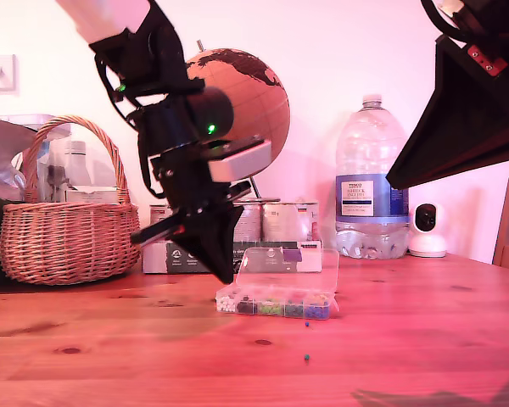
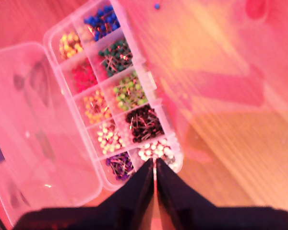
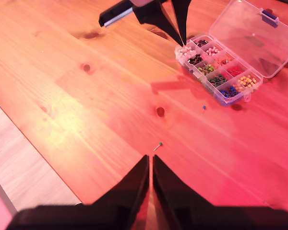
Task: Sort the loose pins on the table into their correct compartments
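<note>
My first gripper (image 2: 155, 178) hangs clenched over the white cell of the clear plastic box (image 1: 277, 303); whether it pinches a pin, I cannot tell. A drop could bounce into the black cell. My second gripper (image 3: 150, 165), clenched, hovers high above the grainy wooden table (image 3: 77, 115), where a green pin (image 3: 160, 143) and a blue pin (image 3: 204, 108) lie loose, tiny and liable to roll.

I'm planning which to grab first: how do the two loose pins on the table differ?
The green pin has a green head; the blue pin a blue one. The blue pin lies close to the box; the green pin lies farther out, nearer my second gripper. Both lie on the bare table, outside the box, touched by no fingers.
</note>
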